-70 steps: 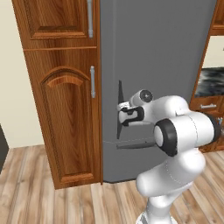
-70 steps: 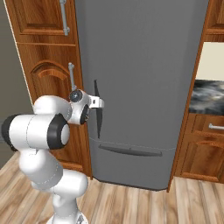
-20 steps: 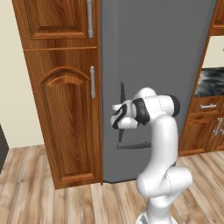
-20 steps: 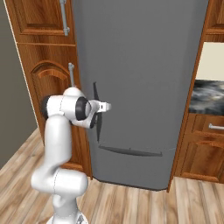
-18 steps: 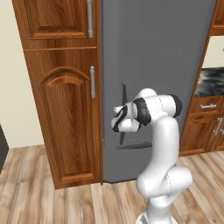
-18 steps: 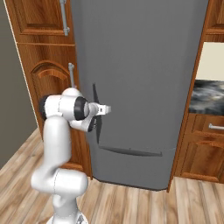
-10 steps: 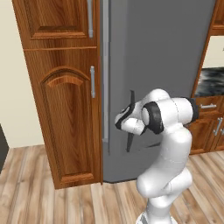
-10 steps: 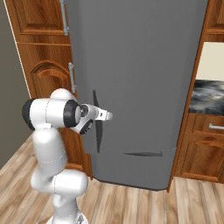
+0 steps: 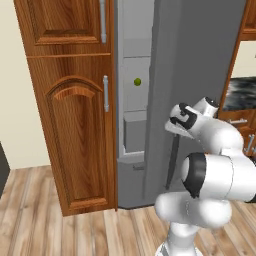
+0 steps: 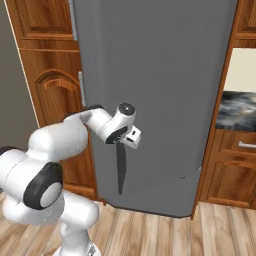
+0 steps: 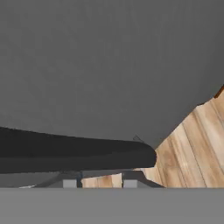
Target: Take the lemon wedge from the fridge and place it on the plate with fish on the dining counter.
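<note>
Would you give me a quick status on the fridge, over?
Gripper at door handle, grip unclear. Fridge door partly open. Wedge not yet picked. Green ball inside.

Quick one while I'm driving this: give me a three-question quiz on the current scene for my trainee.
1. True or false: the fridge door is fully shut.
2. What sits on a shelf inside the fridge? A) a round green ball B) a bottle C) a pan
3. Fill in: the claw is at the door's dark curved ____.

Key: 1 false, it stands ajar with the inside showing in the left base view; 2 A; 3 handle.
</note>
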